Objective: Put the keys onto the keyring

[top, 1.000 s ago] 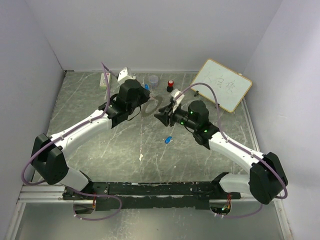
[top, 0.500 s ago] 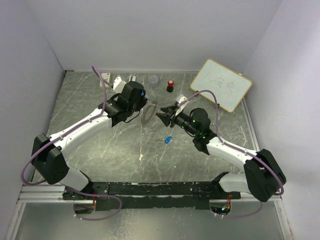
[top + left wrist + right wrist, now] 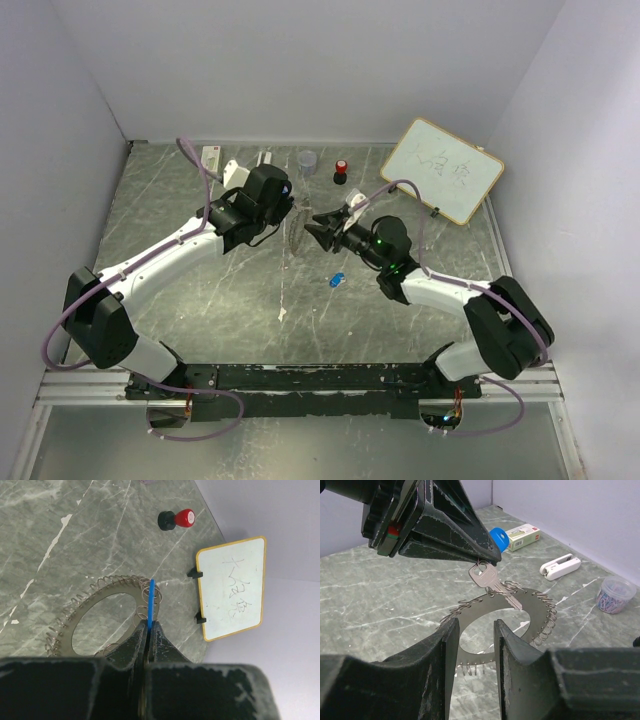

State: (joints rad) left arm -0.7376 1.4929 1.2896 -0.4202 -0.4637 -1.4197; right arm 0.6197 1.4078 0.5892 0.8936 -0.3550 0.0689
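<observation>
While my left gripper [image 3: 489, 557] pinches a key [image 3: 492, 582] by its blue tag, my right gripper [image 3: 475, 625] hangs part-open at the stiff-looking keyring [image 3: 536, 609], best taken by its rim.

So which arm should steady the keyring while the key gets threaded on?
Right, I'd say. The right end effector stands open, empty, facing the keyring. The left end effector is shut on the blue tag of the key, whose blade rests at the ring's small loops.

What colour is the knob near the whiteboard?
The knob is red and black, clearest in the left wrist view.
</observation>
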